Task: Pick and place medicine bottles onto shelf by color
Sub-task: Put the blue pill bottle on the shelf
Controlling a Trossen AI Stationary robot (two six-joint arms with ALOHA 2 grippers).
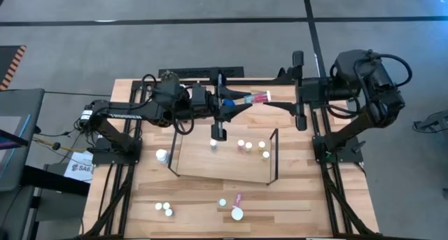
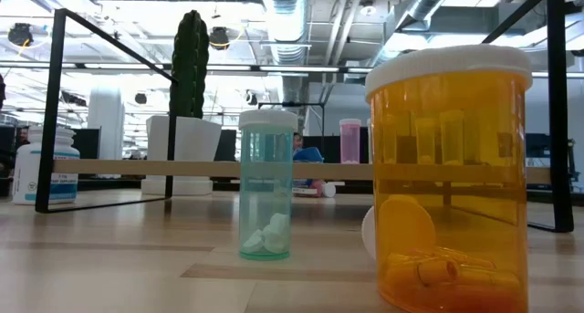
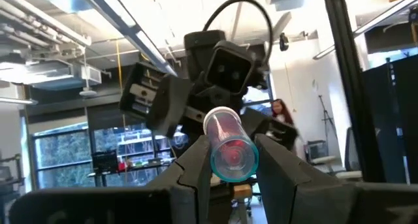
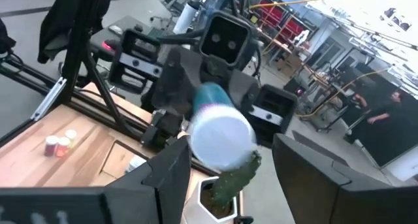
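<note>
My left gripper (image 1: 245,98) is shut on a pink medicine bottle (image 1: 260,97), held in the air over the table's far part, behind the shelf (image 1: 224,171). The bottle's teal-rimmed bottom faces the left wrist camera (image 3: 230,152). Its white cap (image 4: 222,140) points at my right gripper (image 1: 275,102). That gripper is open, with a finger on either side of the cap end (image 4: 228,168), not touching it. Several small bottles (image 1: 241,145) stand on the shelf. Others stand on the table's near part (image 1: 165,208). My left gripper pinches the pink bottle between its two fingers (image 3: 196,160) at the bottom end (image 3: 222,160). The fingers come level from the table's left and lie along the bottle. The bottle lies level, cap toward the table's right, lifted clear of table and shelf.
The shelf's dark-framed end panels (image 1: 274,152) stand upright. A large orange bottle (image 2: 447,176) and a teal bottle (image 2: 266,185) stand near the table's front edge. A cactus in a white pot (image 2: 190,121) and a white blue-labelled bottle (image 2: 41,162) stand farther back.
</note>
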